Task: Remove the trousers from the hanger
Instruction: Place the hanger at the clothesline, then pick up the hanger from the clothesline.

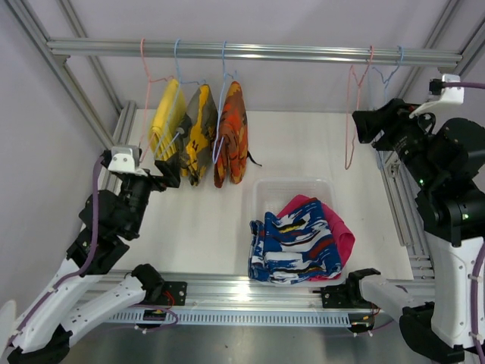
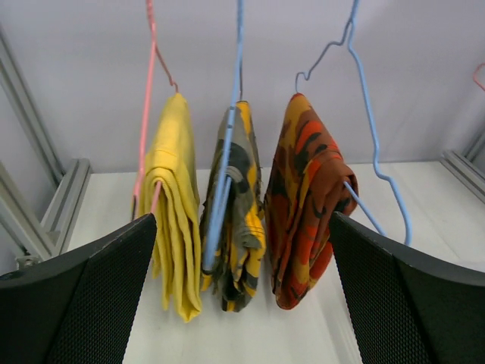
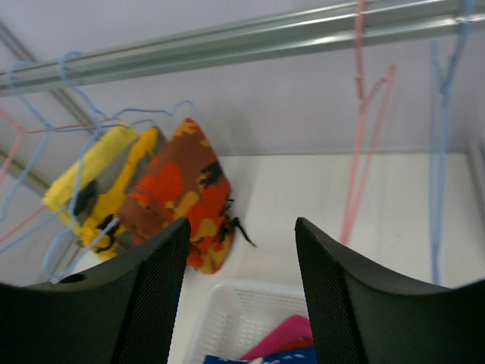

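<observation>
Working along the rail (image 1: 265,51) pair by pair, I am judging myself to be between pulls. The pink trousers (image 1: 339,227) and the blue patterned trousers (image 1: 292,246) are lying in the basket (image 1: 261,186) at lower centre of the top view. The yellow trousers (image 2: 173,205), the olive-yellow camouflage trousers (image 2: 246,227) and the orange camouflage trousers (image 2: 307,205) are hanging at upper left. I am holding my left tool (image 2: 239,227) spread wide and empty, aiming it at those three. My right tool (image 3: 241,227) is hovering at upper right near the bare pink hanger (image 1: 350,114) and the bare blue hanger (image 1: 390,74), fingers parted and pinching nothing. The next move, I am thinking, is calling for a close on one folded pair and a pull that is not dragging its neighbours. The left wrist view is showing how tightly the three are packed. The top and right wrist views are showing both pairs in the basket.
</observation>
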`<state>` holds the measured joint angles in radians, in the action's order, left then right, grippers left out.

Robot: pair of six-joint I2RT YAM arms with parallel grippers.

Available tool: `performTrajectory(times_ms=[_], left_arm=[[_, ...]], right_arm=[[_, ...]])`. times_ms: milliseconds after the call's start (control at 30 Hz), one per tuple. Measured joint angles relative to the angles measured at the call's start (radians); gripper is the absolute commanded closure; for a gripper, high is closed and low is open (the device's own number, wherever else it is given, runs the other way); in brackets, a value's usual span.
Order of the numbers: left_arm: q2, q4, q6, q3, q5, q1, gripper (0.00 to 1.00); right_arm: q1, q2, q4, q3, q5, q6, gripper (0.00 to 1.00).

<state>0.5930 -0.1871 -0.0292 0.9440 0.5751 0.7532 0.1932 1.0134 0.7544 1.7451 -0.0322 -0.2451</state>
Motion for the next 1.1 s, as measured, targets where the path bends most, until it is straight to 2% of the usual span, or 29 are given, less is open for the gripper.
performTrajectory(times_ms=[133,500,900,1100], left_arm=[[-0.011,0.014,0.004,-0.005,0.002,-0.040,0.01],[-0.011,0.027,0.004,-0.021,-0.002,-0.043,0.01],[-0.026,0.037,0.004,-0.032,-0.003,-0.051,0.01],[-0.027,0.044,0.015,-0.032,-0.003,-0.053,0.01]], right_arm=[[0.067,0.067,-0.064,0.002,-0.074,-0.042,0.39],[0.298,0.457,-0.216,0.050,-0.171,-0.104,0.38],[0.365,0.650,-0.548,0.142,-0.382,-0.306,0.38],[0.409,0.753,-0.608,0.200,-0.406,-0.351,0.38]])
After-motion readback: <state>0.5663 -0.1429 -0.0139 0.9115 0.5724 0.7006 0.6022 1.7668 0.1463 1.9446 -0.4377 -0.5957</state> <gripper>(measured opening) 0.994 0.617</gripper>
